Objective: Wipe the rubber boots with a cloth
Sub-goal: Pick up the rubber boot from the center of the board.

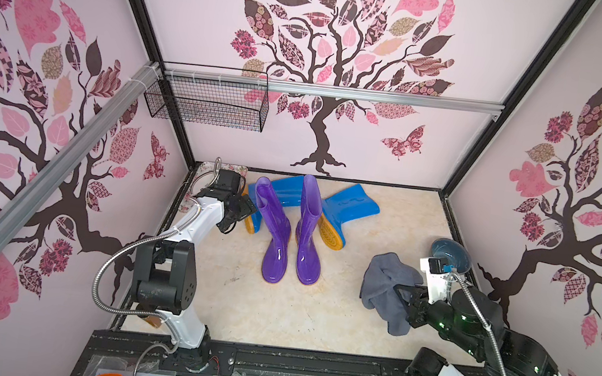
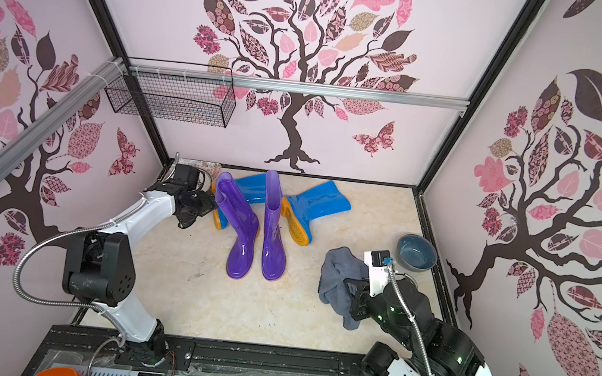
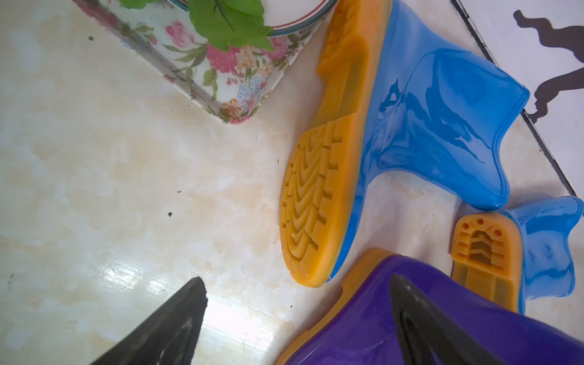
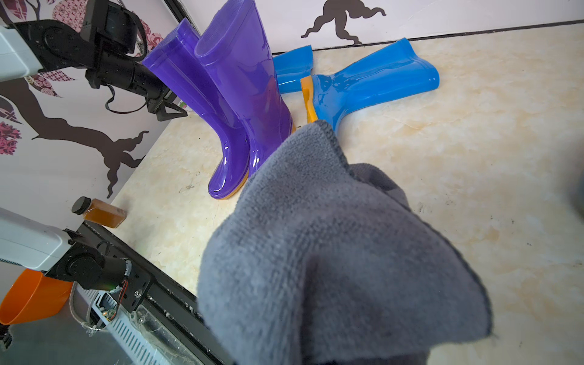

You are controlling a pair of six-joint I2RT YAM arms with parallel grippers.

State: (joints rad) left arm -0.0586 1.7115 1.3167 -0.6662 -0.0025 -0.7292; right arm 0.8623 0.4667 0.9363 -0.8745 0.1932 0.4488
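So right now the right end effector (image 1: 401, 293) is clenching the cloth (image 1: 383, 285), which is drooping in a bunched grey-blue heap off the jaws over on the right side of the tabletop (image 1: 276, 311), well apart from all four boots. I can't tell whether its lowest corner is touching the surface. The left end effector (image 3: 296, 279) is sitting wide open, gripping nothing, and is hovering right beside the shaft of the nearer purple boot (image 1: 275, 232). One finger is overlapping that boot in the left wrist view, but I can't tell if it's actually touching. That boot and the other purple boot (image 1: 309, 237) are standing upright side by side around the middle, toes pointing toward the robot. Behind them, both blue ones are lying on their sides near the back wall. The first blue boot (image 3: 426, 126) is showing its orange-yellow sole to the left wrist camera, and the second blue boot (image 1: 354, 203) is pointing its shaft off to the right. A grey-blue bowl (image 1: 451, 254) is sitting just behind the right arm, a flowery tray (image 3: 221, 82) is sitting in the back left corner, and a little amber bottle (image 4: 101, 213) is lying by the left arm's base.
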